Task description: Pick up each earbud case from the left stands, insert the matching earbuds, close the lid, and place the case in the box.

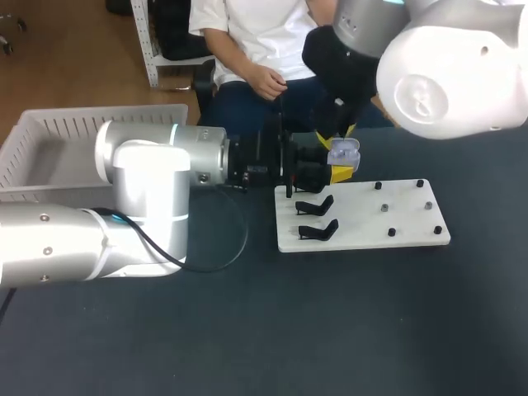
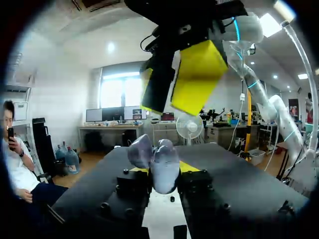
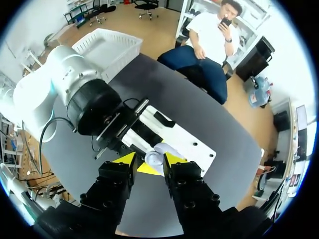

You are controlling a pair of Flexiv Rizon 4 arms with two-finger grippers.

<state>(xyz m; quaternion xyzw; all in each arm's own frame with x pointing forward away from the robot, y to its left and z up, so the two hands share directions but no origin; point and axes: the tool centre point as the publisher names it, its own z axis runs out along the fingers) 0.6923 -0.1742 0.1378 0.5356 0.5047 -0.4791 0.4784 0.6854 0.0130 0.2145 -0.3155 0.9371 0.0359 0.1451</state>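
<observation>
A pale lavender earbud case point(image 1: 344, 153) with its lid up is held just off the far edge of the white board point(image 1: 404, 227). My left gripper point(image 1: 334, 172) comes in from the left and is shut on the case's body. In the left wrist view the case point(image 2: 162, 162) sits between my black fingers, lid point(image 2: 139, 149) tilted aside. My right gripper point(image 1: 338, 132) hangs directly over it, open, its yellow tips point(image 2: 199, 74) apart from the case. From the right wrist view the case point(image 3: 158, 154) lies just ahead of my right gripper point(image 3: 149, 162).
Two empty black stands point(image 1: 316, 205) point(image 1: 319, 231) sit at the board's left side, with small black pegs point(image 1: 392, 232) on its right half. A white slatted basket point(image 1: 49, 140) stands at the table's far left. Dark tabletop surrounds the board.
</observation>
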